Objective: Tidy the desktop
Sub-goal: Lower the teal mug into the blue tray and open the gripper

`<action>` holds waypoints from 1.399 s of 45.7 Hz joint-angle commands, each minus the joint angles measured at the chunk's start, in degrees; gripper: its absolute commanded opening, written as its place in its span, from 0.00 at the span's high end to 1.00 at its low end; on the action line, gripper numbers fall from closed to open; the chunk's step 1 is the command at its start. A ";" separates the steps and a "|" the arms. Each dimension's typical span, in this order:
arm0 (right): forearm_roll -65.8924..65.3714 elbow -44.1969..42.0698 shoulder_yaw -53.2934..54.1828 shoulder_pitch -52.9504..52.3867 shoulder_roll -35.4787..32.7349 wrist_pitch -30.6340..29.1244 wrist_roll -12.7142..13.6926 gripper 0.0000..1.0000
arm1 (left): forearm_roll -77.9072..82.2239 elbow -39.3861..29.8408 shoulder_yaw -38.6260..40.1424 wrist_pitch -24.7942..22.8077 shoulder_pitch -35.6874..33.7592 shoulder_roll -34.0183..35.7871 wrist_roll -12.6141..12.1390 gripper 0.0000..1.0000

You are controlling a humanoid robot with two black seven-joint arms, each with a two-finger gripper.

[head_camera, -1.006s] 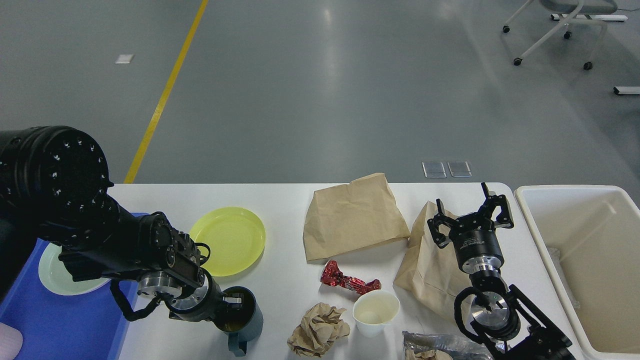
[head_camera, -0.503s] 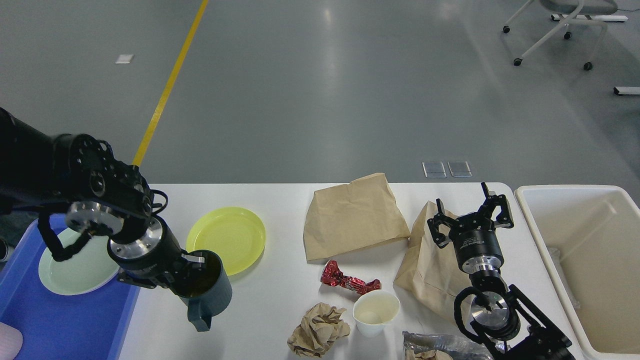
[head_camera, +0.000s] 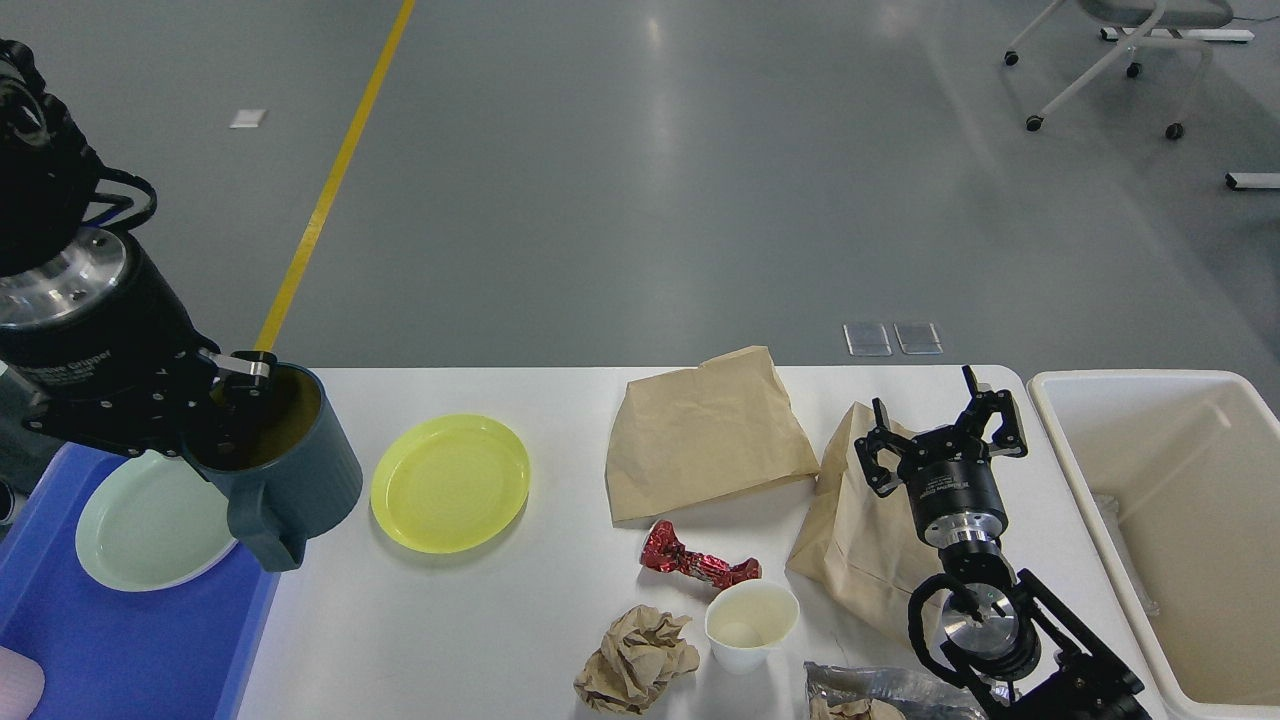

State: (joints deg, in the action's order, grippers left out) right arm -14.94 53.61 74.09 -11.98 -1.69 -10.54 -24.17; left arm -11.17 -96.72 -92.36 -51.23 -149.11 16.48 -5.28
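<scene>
The white surface (head_camera: 560, 620) spreads below, littered with paper bags (head_camera: 705, 435) and wrappers. The left tool (head_camera: 225, 385) pinches a dark mug (head_camera: 285, 455) by its rim, above the blue tray (head_camera: 130, 650); lowering it there comes next. The right tool (head_camera: 940, 435) hangs spread, empty.

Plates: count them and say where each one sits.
2. A yellow plate lies on the desktop left of the paper bags; a pale green plate lies in the blue tray, partly hidden behind the mug that the left gripper holds.
</scene>
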 commanded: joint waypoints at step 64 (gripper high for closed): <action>0.00 0.00 0.00 0.03 -0.07 0.00 0.00 0.00 | 31.29 36.51 27.50 15.28 68.94 34.24 4.57 1.00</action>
State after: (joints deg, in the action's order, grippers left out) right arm -14.94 53.62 74.09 -11.95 -1.75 -10.54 -24.15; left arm 20.17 -62.21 -66.10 -36.33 -82.71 50.77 -0.65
